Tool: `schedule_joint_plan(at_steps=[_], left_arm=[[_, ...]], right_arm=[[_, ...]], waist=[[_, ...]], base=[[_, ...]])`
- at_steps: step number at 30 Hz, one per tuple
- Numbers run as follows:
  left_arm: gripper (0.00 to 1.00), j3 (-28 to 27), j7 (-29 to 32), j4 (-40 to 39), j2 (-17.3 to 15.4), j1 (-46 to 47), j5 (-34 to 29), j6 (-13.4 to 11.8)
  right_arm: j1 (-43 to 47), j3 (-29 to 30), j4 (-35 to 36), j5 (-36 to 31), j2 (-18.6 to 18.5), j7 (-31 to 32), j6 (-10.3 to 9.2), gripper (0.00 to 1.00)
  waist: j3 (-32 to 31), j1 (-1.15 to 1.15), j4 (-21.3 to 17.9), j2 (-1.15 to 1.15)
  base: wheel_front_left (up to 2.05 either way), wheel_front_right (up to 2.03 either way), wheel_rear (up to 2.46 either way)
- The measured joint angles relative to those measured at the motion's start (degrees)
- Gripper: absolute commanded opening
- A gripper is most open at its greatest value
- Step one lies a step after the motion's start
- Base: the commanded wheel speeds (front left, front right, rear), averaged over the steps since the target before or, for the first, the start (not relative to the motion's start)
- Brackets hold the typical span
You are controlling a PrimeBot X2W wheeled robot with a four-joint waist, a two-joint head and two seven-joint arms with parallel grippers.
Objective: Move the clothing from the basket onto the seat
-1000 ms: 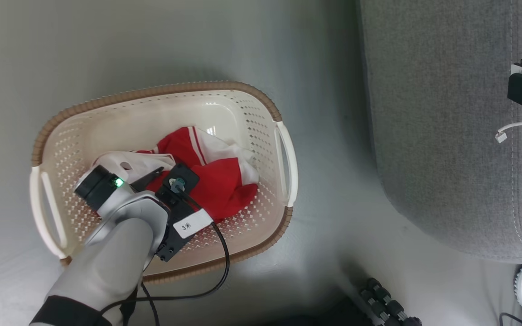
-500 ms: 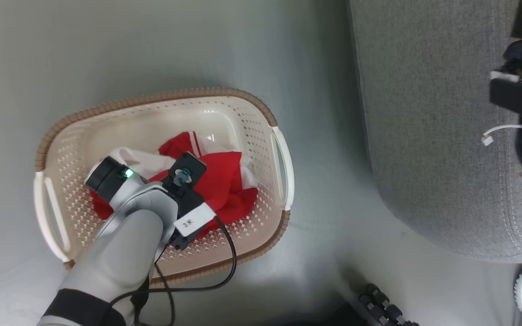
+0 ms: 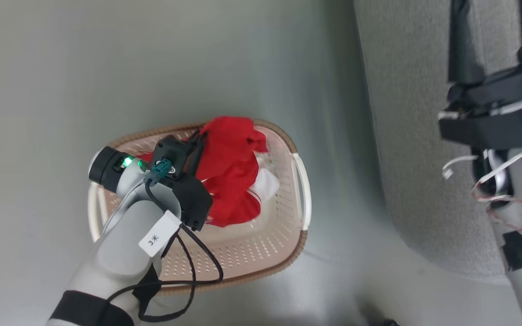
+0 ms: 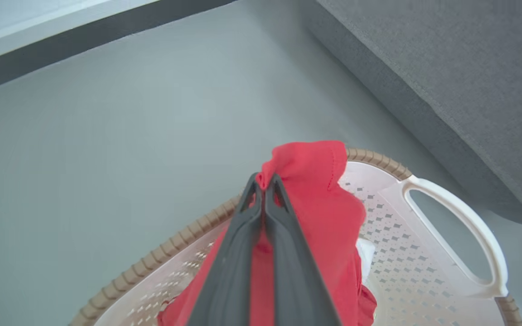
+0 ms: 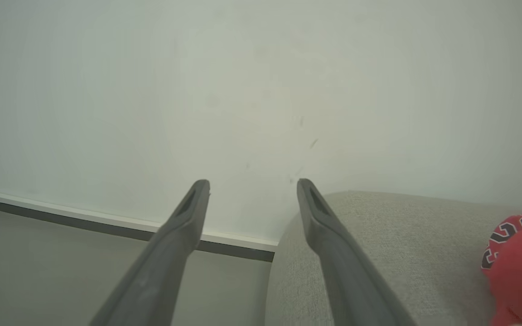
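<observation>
The left tool [image 4: 264,181] is seen closed, its two dark fingers pressed together on a fold of the red clothing [image 4: 320,203], which is pinched at the tips in the middle of the left wrist view. From that pinch the fabric is draped down both sides of the fingers toward the lower edge of the frame, with a patch of white shown at its right side.

In the head view the clothing is gathered in a bunch at the centre of the frame, over the upper half of the basket [image 3: 261,267], and its top is seen across the line of the brown rim. Whether its lower folds touch the basket's bottom cannot be told. The basket is set on the grey floor [image 3: 107,68], left of centre, with one white handle turned toward the seat [image 3: 415,136], which is found along the right side of the frame, apart from the basket. The left forearm [image 3: 120,258] is seen at the lower left, with a black cable [image 3: 188,280] and a white label [image 3: 159,233] carried on it.

The right tool [image 5: 252,185] is held wide open with nothing between its fingers. It is shown at the upper right of the head view, over the seat. At the right edge of the right wrist view a second garment [image 5: 519,267], red with black-and-white lettering, is laid on the seat.
</observation>
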State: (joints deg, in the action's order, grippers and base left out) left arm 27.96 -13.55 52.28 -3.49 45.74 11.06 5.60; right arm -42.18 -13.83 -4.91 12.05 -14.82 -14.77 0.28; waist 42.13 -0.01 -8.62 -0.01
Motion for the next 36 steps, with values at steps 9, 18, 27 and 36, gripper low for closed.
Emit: schedule_joint_plan(at_steps=[9, 18, 27, 36], left_arm=[[0.00, -0.31, -0.70, -4.38, 0.47, -0.53, 1.98, 0.55], [0.00, -0.27, -0.75, -9.13, 0.70, -0.47, 2.86, 1.03], [0.00, -1.09, -0.75, -14.70, 0.58, -0.46, 3.71, 1.47], [0.00, -0.49, -0.76, -16.97, 0.70, -0.35, 5.92, 1.55]], right_arm=[[5.77, -0.11, -3.71, 0.01, 1.43, 0.01, 0.08, 1.00], [10.03, -0.88, -6.45, 0.05, 3.48, 0.02, 0.08, 1.00], [13.88, -2.97, -10.04, 0.12, 6.05, 0.05, 0.76, 1.00], [18.24, -5.15, -13.72, 0.11, 6.70, 0.05, 2.78, 1.00]], waist=[[-6.94, 0.00, 3.13, 0.00], [-13.47, -0.01, 5.24, 0.00], [-21.78, 0.00, 6.03, 0.00], [-29.90, -0.01, 5.48, 0.00]], base=[[0.00, 0.00, 0.00], [0.00, 0.00, 0.00], [0.00, 0.00, 0.00], [0.00, 0.00, 0.00]])
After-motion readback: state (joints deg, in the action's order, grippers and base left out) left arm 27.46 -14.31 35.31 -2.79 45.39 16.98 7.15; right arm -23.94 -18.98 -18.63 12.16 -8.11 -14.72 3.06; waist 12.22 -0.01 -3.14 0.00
